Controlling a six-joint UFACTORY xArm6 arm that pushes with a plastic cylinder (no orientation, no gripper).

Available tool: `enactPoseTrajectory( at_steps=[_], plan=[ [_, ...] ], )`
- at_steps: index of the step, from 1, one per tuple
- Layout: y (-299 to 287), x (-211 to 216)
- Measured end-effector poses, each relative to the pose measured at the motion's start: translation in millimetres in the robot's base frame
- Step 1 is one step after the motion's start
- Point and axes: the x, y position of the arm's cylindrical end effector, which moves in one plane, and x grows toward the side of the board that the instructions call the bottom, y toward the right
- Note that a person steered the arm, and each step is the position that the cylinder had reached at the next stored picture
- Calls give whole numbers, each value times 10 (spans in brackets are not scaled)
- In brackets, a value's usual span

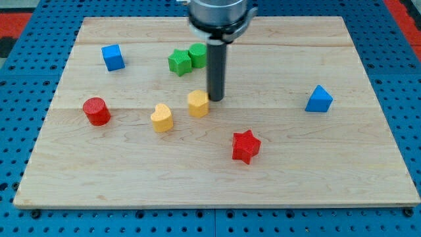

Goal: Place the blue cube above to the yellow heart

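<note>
My tip [215, 99] rests just beside a yellow block [198, 103], holding nothing (no fingers here). The blue cube [113, 57] sits upper-left on the surface [368, 164], well apart from the yellow heart [162, 118]. It looks light, rigid, slippery; I'd push a flat face.

Blue cube [113, 57]: solid blue block, square faces, resting flat on the tabletop near the view's upper left, turned slightly so one corner edge faces the view's bottom. I see nothing touching it.

Yellow heart [162, 118]: yellow heart-shaped block, lying flat, lobes toward the view's upper left and point toward the lower right. It sits left of the tabletop's centre, well apart from the blue cube, which lies toward the view's top and left of it. Both items stand clear of each other.
</note>
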Motion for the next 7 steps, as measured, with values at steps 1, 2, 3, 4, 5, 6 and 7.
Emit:
enactPoseTrajectory(
  at_steps=[1,2,3,4,5,6,7],
  plan=[
    [-167,129],
    [-167,129],
    [-200,219],
    [-200,221],
    [-377,93],
    [-436,93],
    [-674,137]
  ],
)
